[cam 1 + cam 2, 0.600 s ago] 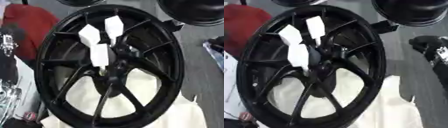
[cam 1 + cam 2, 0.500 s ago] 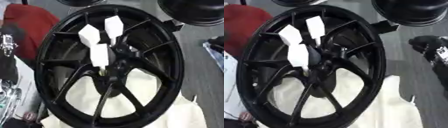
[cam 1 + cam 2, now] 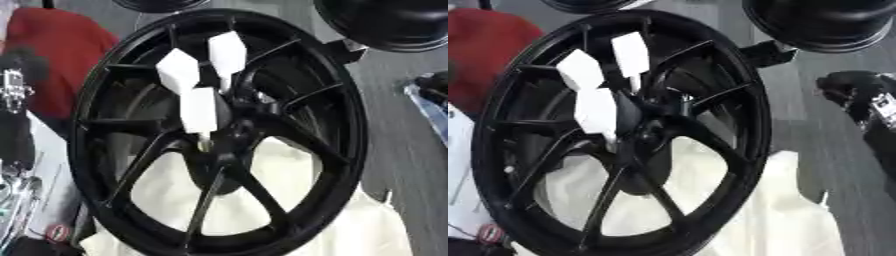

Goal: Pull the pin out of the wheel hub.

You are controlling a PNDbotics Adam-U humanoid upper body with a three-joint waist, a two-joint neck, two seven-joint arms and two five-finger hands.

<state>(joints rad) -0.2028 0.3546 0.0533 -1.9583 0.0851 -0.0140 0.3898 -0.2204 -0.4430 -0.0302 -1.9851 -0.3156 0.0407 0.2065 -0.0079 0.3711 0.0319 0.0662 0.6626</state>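
Three white-tagged pins (image 3: 199, 110) stand in the hub (image 3: 229, 136) at the centre of a black spoked wheel (image 3: 350, 125), which leans over a white cloth (image 3: 289, 215). The robot's left hand (image 3: 16, 125) shows dimly at the left edge, its right hand (image 3: 868, 105) at the right; whether their fingers are spread cannot be told. Both are well apart from the pins. A reach could snag a spoke and tip the wheel.

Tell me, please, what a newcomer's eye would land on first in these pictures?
A large black spoked wheel fills the middle of the view, lying over a white cloth. Three white tags stand out against its upper spokes, just above the hub. A red cloth sits at the upper left.
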